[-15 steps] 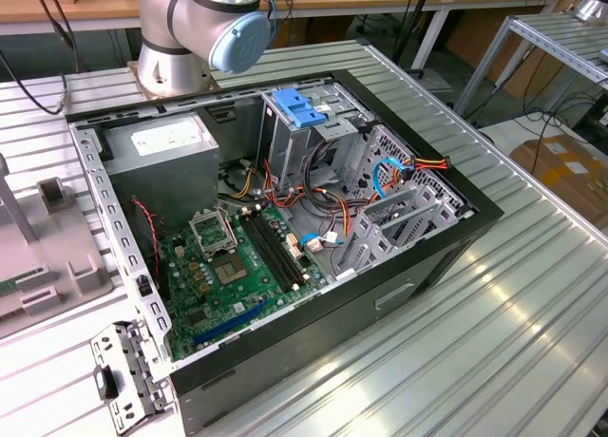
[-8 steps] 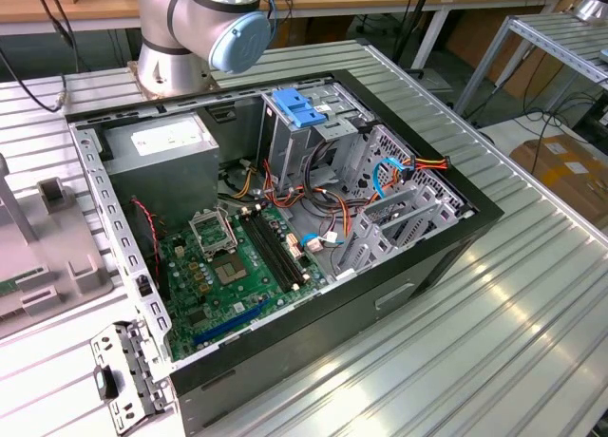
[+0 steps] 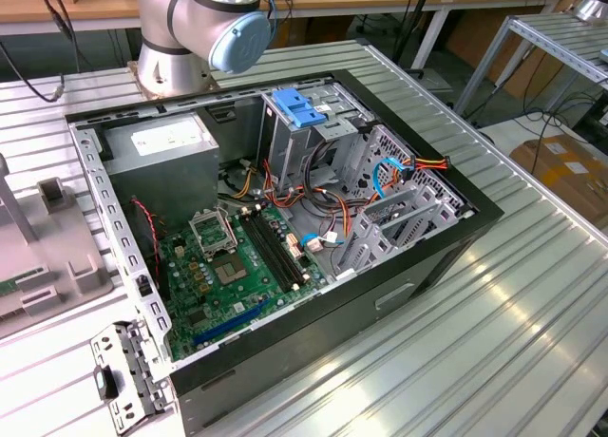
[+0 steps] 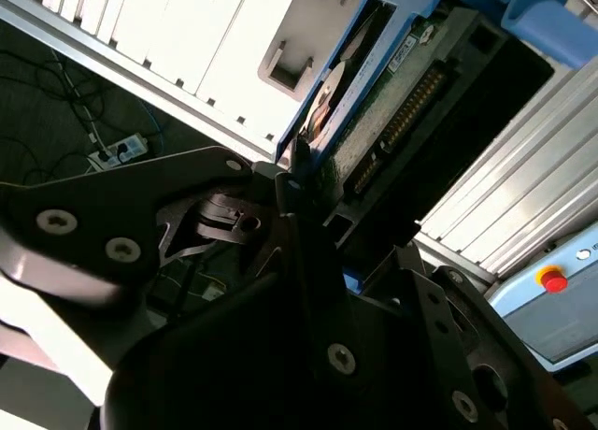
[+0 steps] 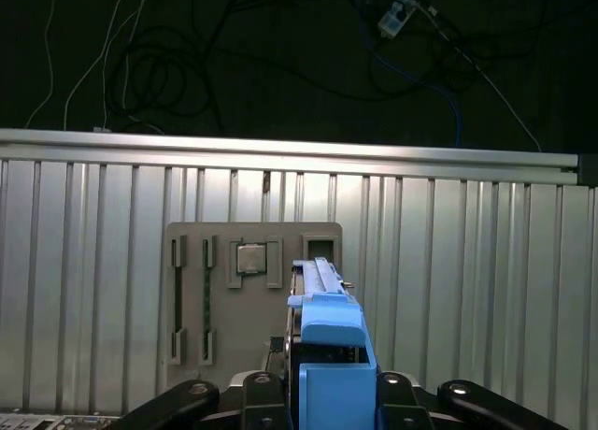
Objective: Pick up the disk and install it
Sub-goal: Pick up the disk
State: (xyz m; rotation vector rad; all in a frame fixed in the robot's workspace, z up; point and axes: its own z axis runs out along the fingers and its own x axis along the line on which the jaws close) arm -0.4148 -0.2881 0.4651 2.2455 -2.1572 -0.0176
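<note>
The disk [image 5: 327,332] is between the jaws of the gripper [image 5: 327,397], which are closed narrowly on it. It stands on its edge, and one blue side rail [image 5: 322,308] points away from the jaws. In the second wrist view the disk [image 4: 397,89] shows its green circuit board and a row of connector pins, and a fingertip [image 4: 297,164] presses near the rail's end.

I judge it stiff and rather heavy for its size. Its smooth metal faces could slip, and the bare board and pins look fragile. So the hold is best on the flat sides or the rails, not on the board.

Beyond the jaws lies the ribbed metal table [image 5: 467,262], and on it a grey tray [image 5: 192,252] with a small square chip [image 5: 249,258]. The open computer case [image 3: 408,285] appears in the exterior view; how far it is from the jaws I cannot tell. Inside it, the cage with a blue cap [image 3: 297,107], the power supply [image 3: 161,157] and loose cables [image 3: 399,171] crowd the space. The cables could stand in the way.
</note>
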